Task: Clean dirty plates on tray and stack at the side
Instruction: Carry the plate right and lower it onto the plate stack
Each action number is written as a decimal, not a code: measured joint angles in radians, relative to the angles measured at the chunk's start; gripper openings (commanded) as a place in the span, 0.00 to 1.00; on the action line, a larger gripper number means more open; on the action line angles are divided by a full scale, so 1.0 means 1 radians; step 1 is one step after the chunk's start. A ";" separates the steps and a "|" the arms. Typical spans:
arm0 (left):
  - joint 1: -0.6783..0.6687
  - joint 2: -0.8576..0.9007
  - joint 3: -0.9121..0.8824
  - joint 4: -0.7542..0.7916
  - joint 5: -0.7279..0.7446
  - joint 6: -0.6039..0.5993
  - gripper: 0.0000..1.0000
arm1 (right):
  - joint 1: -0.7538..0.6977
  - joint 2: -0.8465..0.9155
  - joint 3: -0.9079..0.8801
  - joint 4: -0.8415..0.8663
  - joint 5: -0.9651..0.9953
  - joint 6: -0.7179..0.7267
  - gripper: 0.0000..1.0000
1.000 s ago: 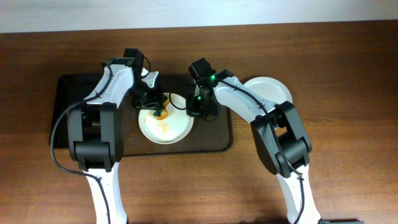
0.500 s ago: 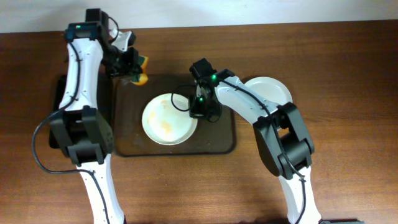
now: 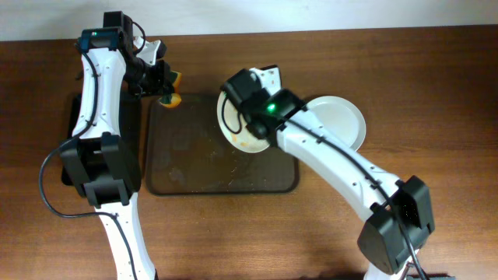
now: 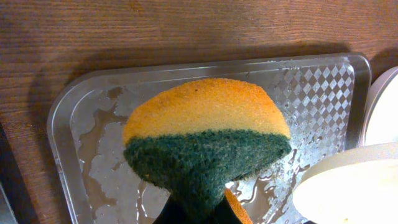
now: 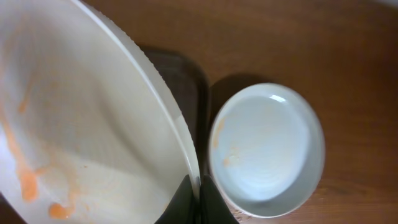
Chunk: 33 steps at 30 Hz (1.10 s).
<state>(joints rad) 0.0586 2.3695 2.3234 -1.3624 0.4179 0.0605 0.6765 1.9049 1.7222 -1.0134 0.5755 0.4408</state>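
Observation:
My right gripper (image 3: 263, 124) is shut on the rim of a white plate (image 3: 233, 131) smeared with orange sauce. It holds the plate tilted above the far right part of the dark brown tray (image 3: 194, 167). The right wrist view shows the fingers (image 5: 198, 186) pinching that plate's rim (image 5: 93, 118). A white plate (image 3: 341, 120) lies on the table right of the tray, also in the right wrist view (image 5: 267, 146). My left gripper (image 3: 162, 84) is shut on an orange-and-green sponge (image 3: 173, 87) at the tray's far left corner (image 4: 205, 137). A third plate is not in view.
The tray's floor is wet with faint smears (image 4: 93, 162). A narrower black tray (image 3: 74, 128) lies left of it, partly under my left arm. The table's far edge runs close behind both arms.
My right gripper has lifted the smeared plate off the tray, tilted it and carried it back and right toward the other plate. The left arm with the sponge has hardly moved over the last half second.

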 measured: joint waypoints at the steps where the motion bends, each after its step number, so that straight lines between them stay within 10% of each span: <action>1: 0.000 0.000 -0.001 0.000 0.000 0.000 0.01 | 0.026 0.000 0.000 -0.008 0.066 0.000 0.04; 21: 0.000 0.000 -0.033 0.008 -0.003 0.000 0.01 | 0.301 0.000 0.000 -0.057 0.814 0.000 0.04; 28: 0.000 0.000 -0.033 0.008 -0.003 0.000 0.01 | 0.243 -0.003 0.000 -0.072 0.557 0.055 0.04; 33: 0.000 0.000 -0.033 0.009 -0.017 0.000 0.01 | -0.056 -0.080 0.000 -0.117 0.120 0.107 0.04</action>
<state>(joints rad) 0.0586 2.3695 2.2902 -1.3537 0.4011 0.0605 0.6205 1.8244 1.7222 -1.1301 0.6952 0.5476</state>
